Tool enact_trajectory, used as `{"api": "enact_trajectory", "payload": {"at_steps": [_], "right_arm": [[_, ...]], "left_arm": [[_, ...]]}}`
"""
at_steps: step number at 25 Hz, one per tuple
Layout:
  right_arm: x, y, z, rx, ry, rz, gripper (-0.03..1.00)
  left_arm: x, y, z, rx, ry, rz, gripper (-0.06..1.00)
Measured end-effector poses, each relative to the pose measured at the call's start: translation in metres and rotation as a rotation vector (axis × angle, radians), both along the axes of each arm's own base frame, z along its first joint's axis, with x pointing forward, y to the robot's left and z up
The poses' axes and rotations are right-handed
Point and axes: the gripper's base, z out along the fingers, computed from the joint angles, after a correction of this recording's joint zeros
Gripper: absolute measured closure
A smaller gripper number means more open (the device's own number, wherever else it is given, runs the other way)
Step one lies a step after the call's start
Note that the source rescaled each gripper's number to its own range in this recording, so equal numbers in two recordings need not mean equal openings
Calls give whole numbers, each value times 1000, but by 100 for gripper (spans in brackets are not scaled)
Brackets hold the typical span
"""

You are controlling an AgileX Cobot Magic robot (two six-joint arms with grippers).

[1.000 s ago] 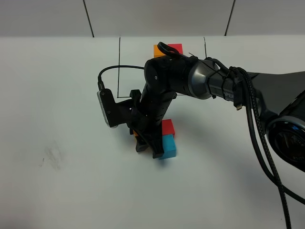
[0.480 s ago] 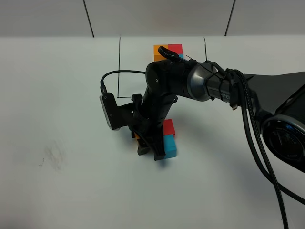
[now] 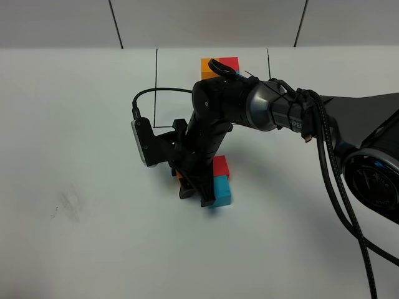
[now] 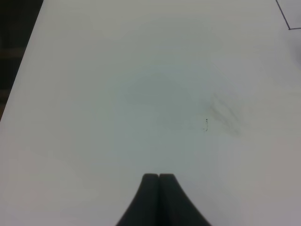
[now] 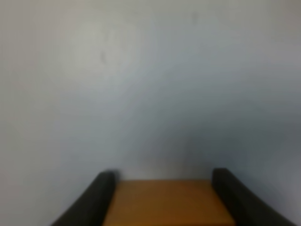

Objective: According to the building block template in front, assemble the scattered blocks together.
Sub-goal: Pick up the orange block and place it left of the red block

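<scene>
Right gripper (image 5: 162, 197) clamps orange cube (image 5: 167, 202), low, just left of touching red cube (image 3: 220, 166) and cyan cube (image 3: 221, 192); left gripper (image 4: 158, 181) shut, empty.

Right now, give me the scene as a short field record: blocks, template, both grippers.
orange block: between the right gripper fingers, left of the red block
red block: on the table, cyan block directly in front
cyan block: on the table, touching the red block
template: at the far edge, inside the black outline, partly hidden by the arm
right gripper: closed on the orange block
left gripper: shut, empty, over bare table
</scene>
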Motion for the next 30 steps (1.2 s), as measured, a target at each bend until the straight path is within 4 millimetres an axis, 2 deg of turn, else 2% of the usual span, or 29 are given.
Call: {"api": "enact_trajectory", "payload": {"at_steps": [13, 19, 30], "right_arm": [[12, -13, 0, -6, 9, -77, 54], [13, -14, 0, -10, 26, -141, 54], [13, -15, 0, -17, 24, -144, 54]], "left_arm": [[0, 0, 0, 0, 0, 0, 94], [0, 0, 0, 0, 0, 0, 94], [0, 0, 0, 0, 0, 0, 94]]}}
